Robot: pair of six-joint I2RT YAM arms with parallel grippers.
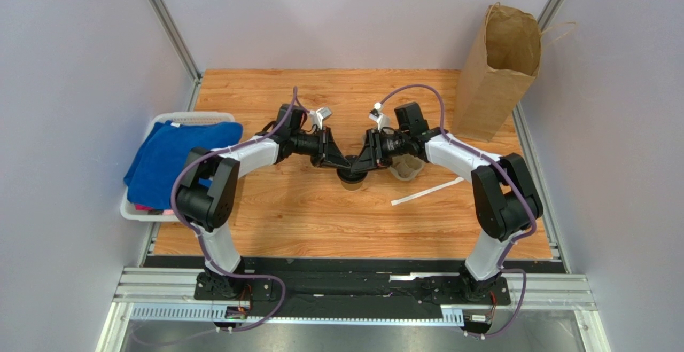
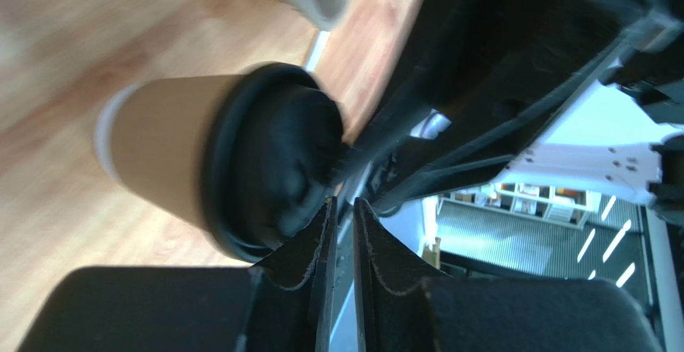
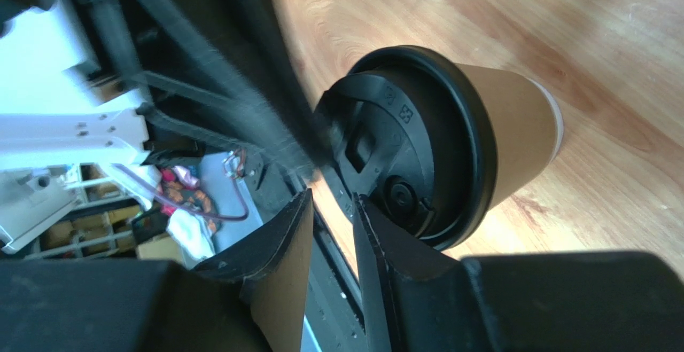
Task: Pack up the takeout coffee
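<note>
As far as the pictures show, done: round black plastic lid (image 3: 417, 144) sits on the small kraft-brown paper cup (image 2: 160, 144).
Cup place: centre of wooden tabletop (image 1: 305, 216).
Remaining: cup into tall brown paper bag (image 1: 498, 71), at 1 o'clock.
Left hand (image 2: 341, 208): almost pressed together beside lid, pinching nothing.
Right hand (image 3: 333, 200): narrow gap at lid's edge; pinching or not, I cannot tell.

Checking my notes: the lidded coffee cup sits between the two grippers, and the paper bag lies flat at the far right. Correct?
No: the top view shows the paper bag standing upright, not flat. The coffee cup does sit between the left gripper and right gripper.
</note>
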